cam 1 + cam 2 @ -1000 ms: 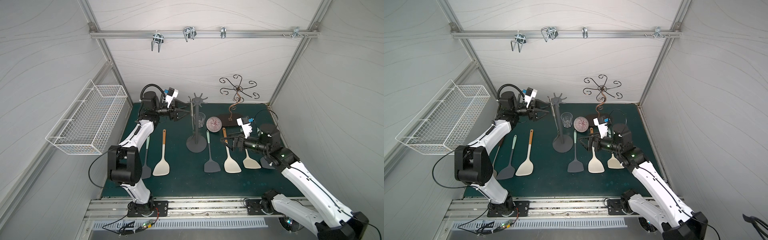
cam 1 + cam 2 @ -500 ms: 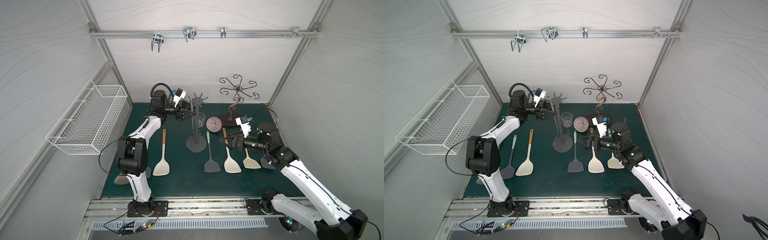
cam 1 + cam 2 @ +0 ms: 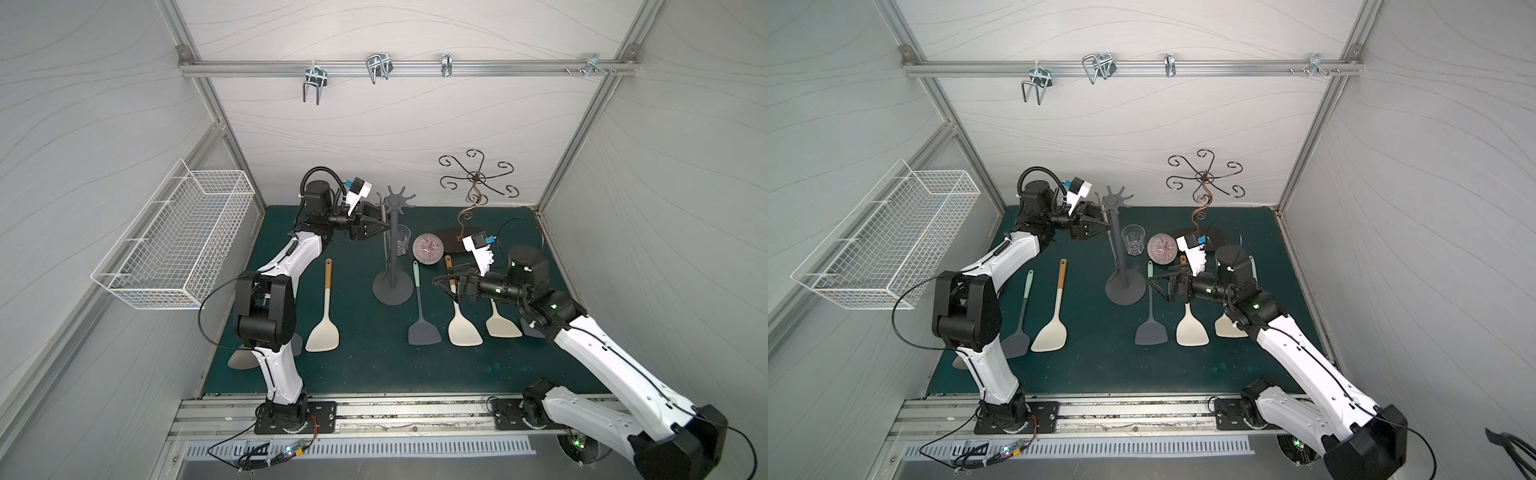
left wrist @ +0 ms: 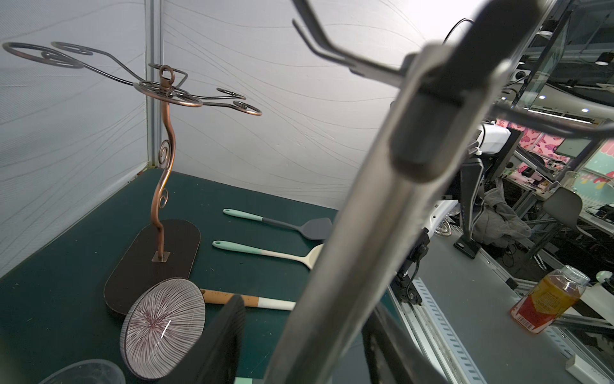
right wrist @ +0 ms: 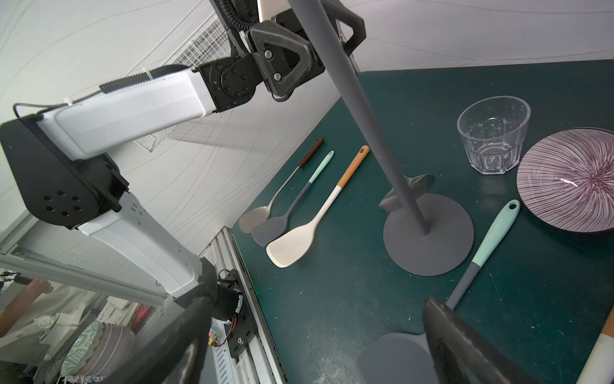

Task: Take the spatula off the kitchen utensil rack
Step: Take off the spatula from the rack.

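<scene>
Rack: kitchen utensil rack (image 3: pixel 386 294) upright on its round base, mid worktop (image 3: pixel 374 365), a clear glass (image 3: pixel 400 239) close behind the base.
Left hand: left hand (image 3: pixel 383 219) raised to the upper pole just under the hook crown; jaws half-spread astride the metal handle of the hanging spatula, a gap showing beside one finger (image 4: pixel 222 335) in the left wrist view.
Right hand: right hand (image 3: pixel 444 289) spread wide, gripping nothing, low over the handle of a cream spatula (image 3: pixel 464 330) to the right of the rack base.
Spatulas: one hanging on the rack, the others in view lying flat on the worktop; grey spatula (image 3: pixel 423 330) just beside the base, mint handle toward the back wall.
</scene>
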Action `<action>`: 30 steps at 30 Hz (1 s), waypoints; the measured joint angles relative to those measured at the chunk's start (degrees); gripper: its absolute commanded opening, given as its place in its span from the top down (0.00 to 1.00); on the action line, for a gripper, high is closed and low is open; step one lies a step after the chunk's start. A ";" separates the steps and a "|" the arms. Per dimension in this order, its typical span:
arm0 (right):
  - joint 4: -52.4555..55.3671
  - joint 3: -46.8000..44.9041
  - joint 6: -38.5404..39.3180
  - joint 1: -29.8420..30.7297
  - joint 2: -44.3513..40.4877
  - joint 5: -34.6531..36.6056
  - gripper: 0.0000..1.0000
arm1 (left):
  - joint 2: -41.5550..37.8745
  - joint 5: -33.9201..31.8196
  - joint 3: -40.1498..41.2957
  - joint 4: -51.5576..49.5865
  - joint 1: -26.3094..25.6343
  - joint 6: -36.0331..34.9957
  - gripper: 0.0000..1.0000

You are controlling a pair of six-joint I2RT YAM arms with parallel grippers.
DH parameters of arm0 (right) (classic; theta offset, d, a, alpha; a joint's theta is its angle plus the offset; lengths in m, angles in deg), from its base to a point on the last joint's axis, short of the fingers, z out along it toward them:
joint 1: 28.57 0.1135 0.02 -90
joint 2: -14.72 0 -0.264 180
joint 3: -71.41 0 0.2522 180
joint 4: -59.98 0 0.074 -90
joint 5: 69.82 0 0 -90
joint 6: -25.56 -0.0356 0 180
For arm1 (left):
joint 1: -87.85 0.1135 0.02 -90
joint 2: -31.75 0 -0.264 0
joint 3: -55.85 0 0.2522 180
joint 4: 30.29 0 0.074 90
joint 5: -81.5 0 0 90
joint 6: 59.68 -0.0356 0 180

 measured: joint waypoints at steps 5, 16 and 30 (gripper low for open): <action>-0.74 0.00 0.59 0.76 0.83 0.61 0.01 | -0.02 -0.02 0.37 -0.02 0.22 -0.13 0.46; -1.29 0.00 1.44 1.64 2.34 0.94 0.01 | -0.31 0.31 1.27 0.44 0.22 -0.92 0.68; -1.77 0.02 1.44 2.93 4.02 1.07 0.01 | -4.57 -2.99 5.64 0.57 0.22 -2.25 0.90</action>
